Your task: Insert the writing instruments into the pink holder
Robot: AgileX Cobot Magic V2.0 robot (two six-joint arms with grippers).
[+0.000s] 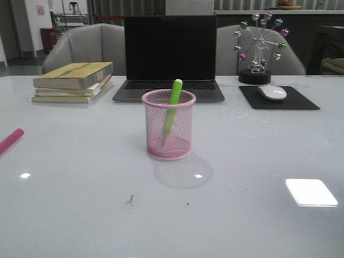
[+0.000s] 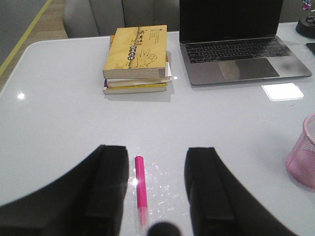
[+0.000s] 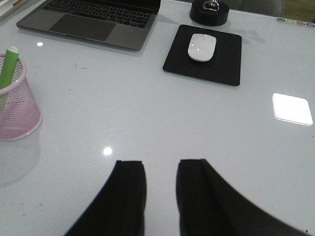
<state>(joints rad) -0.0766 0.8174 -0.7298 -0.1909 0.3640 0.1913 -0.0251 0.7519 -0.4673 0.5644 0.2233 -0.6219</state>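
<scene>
White and glossy, the surface (image 1: 258, 161) holds the job half done: the part-open left claw (image 2: 155, 194) is high above the table, the pink pen (image 2: 140, 184) lies flat, the green pen (image 1: 172, 110) leans inside the pink holder (image 1: 168, 131), and the right claw (image 3: 160, 196) hovers narrowly parted, empty.

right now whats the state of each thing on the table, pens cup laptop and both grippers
green pen: standing tilted inside the cup, white tip above the rim
pink pen: lying flat on the table, not yet in the cup
pink cup: upright
laptop: lid open, screen dark
books: stacked, closed
mouse: resting on its pad
left gripper: open, fingers well above the table, empty
right gripper: open, empty
</scene>
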